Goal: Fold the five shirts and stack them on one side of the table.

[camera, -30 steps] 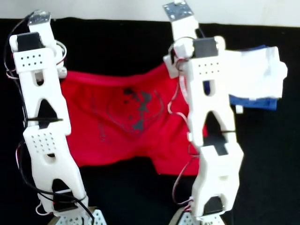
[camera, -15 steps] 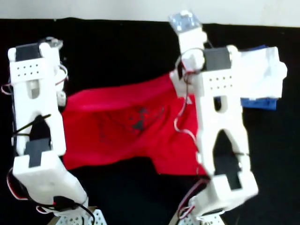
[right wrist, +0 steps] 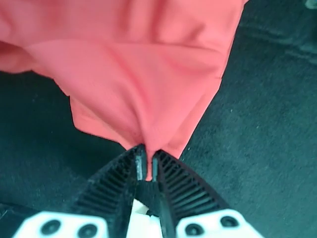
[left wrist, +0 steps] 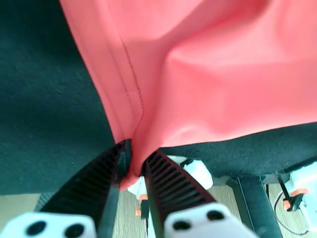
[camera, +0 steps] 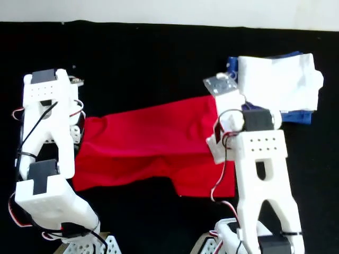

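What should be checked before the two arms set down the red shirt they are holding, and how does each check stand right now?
1. Hold of the left gripper on the red shirt: ok, jaws closed on a hem.
2. Hold of the right gripper on it: ok, jaws closed on bunched fabric.
3. Layers lying even: not ok, the near edge juts farther out on the right arm's side.
4. Gap between the red shirt and the white shirt stacked on the blue shirt: cannot tell, the right arm covers it.
5. Wrinkles under the folded layer: cannot tell, hidden.
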Tool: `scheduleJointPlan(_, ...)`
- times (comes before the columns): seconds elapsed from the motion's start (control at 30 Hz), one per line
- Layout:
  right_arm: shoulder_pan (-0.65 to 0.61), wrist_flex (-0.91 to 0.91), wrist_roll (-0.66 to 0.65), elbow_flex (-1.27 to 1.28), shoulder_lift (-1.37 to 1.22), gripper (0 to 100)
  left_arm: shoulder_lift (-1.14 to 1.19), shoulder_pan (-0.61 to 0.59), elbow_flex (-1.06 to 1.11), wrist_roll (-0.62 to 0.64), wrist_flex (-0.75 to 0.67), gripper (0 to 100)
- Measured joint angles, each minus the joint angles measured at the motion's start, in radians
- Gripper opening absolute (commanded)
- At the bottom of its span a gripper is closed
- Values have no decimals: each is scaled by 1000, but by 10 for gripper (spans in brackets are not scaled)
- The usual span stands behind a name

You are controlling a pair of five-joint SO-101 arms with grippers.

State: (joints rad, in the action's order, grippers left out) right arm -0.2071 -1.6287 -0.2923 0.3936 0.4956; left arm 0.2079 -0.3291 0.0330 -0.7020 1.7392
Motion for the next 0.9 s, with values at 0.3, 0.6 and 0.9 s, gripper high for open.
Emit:
scheduleJointPlan(0.3, 0, 52, 0, 178, 66, 9, 0, 0, 106, -38, 0, 9)
scheduleJointPlan(0.6, 0, 54, 0, 196, 66, 247, -2, -2, 106, -43, 0, 160)
scheduleJointPlan(0.9, -12, 12, 0, -46, 68, 207, -2, -80, -109, -43, 0, 160)
